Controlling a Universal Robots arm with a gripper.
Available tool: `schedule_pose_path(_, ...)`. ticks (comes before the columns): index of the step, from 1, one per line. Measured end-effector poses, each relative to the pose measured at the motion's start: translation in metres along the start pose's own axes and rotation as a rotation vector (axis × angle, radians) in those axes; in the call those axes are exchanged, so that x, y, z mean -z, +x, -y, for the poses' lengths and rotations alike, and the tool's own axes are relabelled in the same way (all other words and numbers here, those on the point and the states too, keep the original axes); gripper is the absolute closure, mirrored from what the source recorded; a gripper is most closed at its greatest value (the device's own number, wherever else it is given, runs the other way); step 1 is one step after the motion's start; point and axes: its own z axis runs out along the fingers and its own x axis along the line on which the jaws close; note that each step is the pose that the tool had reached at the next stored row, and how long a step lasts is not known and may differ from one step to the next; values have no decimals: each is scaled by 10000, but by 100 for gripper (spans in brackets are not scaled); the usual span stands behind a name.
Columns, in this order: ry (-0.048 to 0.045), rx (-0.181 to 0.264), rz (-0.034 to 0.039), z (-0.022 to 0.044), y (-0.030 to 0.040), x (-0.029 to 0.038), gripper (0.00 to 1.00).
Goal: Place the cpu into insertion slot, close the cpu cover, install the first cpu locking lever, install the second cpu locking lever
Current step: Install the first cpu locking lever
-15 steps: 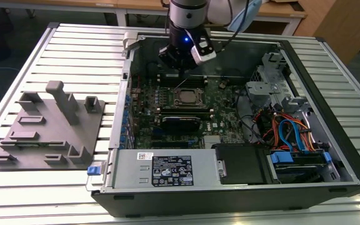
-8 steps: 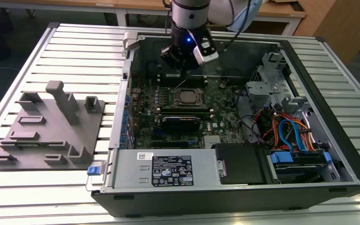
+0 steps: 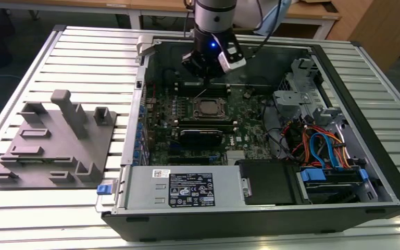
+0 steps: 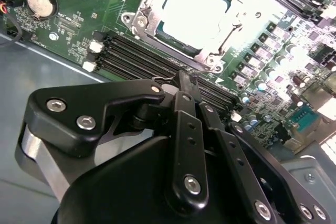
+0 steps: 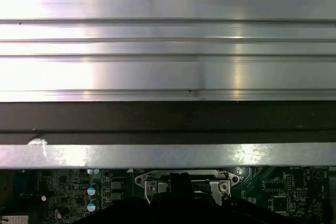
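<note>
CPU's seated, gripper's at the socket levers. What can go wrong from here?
1. The thin locking lever stands raised by the gripper; it might slip free and miss its hook.
2. The memory slots lie right beside the cpu cover, near the gripper; a low pass might strike them.

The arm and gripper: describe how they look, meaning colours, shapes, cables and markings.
The arm is a round, light grey tube with a small blue light glowing on its wrist. A light grey box is mounted beside it, and a dark cable trails off. The gripper is built of black, rounded linkage bars studded with silver screw heads.
</note>
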Motion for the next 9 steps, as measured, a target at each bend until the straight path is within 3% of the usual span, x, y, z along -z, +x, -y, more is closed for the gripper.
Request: schedule_pose_path(9,0,0,0,-2,-93,-34,90)
